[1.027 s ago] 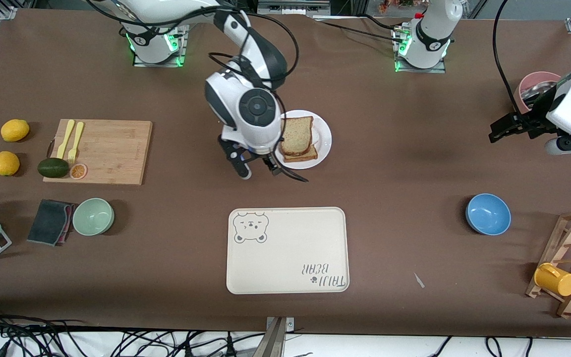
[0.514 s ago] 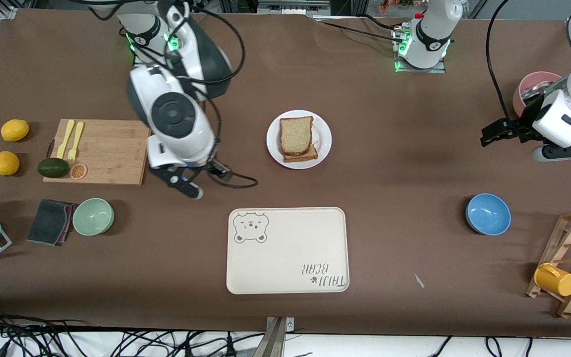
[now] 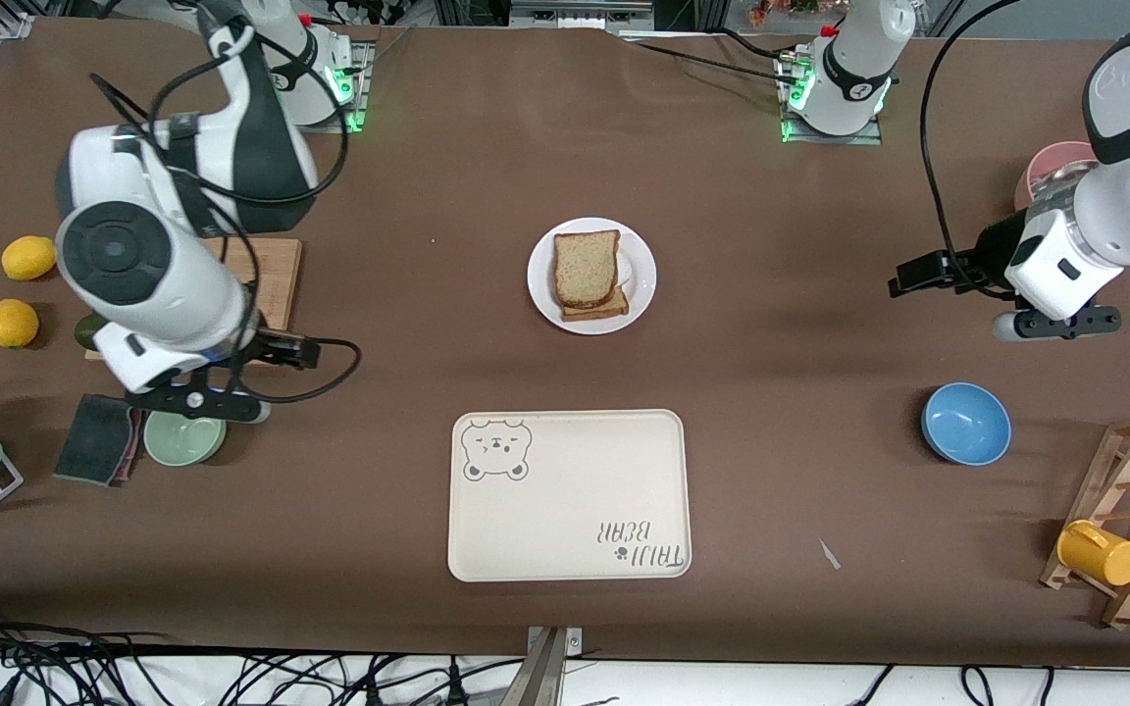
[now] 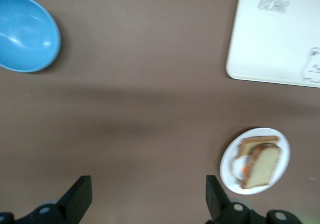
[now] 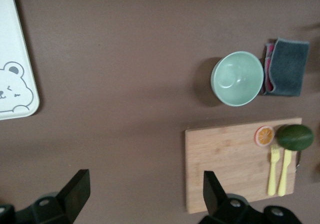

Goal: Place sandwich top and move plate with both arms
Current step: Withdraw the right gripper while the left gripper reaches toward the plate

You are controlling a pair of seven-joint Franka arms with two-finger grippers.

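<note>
Two slices of bread lay stacked on the plate [image 3: 639,294] near the middle of the tabletop [image 3: 781,373]; the sandwich top [image 3: 585,267] rested uppermost, and in the left wrist view we saw a fried egg [image 4: 239,167] peeking out beside it. Nearer to the front camera than the plate we found the cream tray [image 3: 570,510] with its bear drawing. We saw the left pincer [image 4: 145,196] hanging over bare tabletop toward the left arm's end, its fingers [image 4: 79,196] spread wide and empty, with the blue bowl [image 3: 965,423] near it. The right pincer [image 5: 142,191] hovered at the right arm's end over the edge of the cutting board [image 5: 235,164], just as wide and empty, with the green bowl [image 5: 237,78] and grey cloth [image 5: 287,67] close by.
</note>
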